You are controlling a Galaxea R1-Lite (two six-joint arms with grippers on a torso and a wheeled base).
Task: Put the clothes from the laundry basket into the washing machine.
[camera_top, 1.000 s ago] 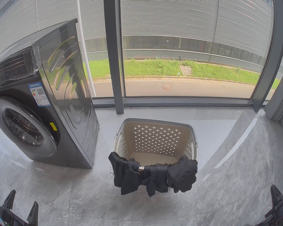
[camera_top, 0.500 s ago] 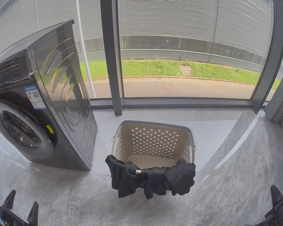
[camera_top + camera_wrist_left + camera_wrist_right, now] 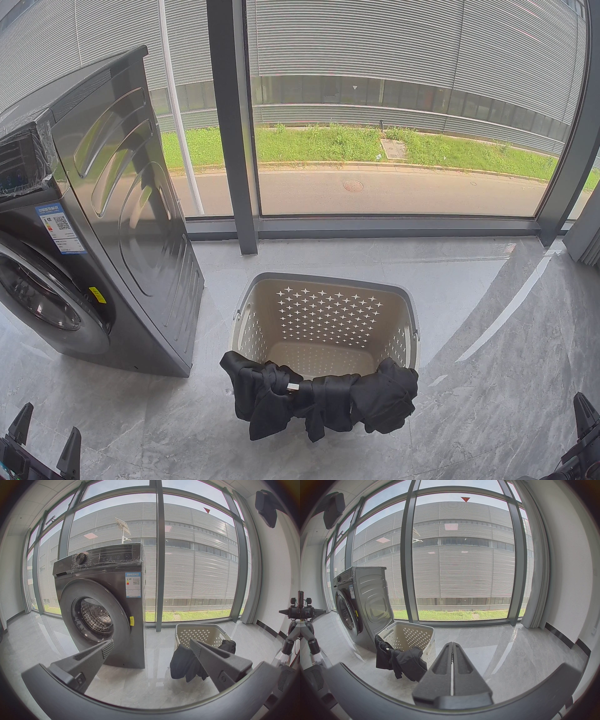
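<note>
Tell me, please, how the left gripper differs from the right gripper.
The left gripper is open wide; the right gripper is shut tight. The left gripper sits on the washer's side of the basket, the right gripper on the other side. Both are empty, away from the clothes.

Washing machine (image 3: 131, 206): dark sheet metal, glossy, throwing reflections. Control panel (image 3: 19, 162): clear plastic film, crinkled. Laundry basket (image 3: 325, 306): cream plastic, matt, star-punched. Clothes (image 3: 325, 403): black cloth, matt, soft folds. Floor (image 3: 500, 350): grey marble-look tile, polished, shiny.
</note>
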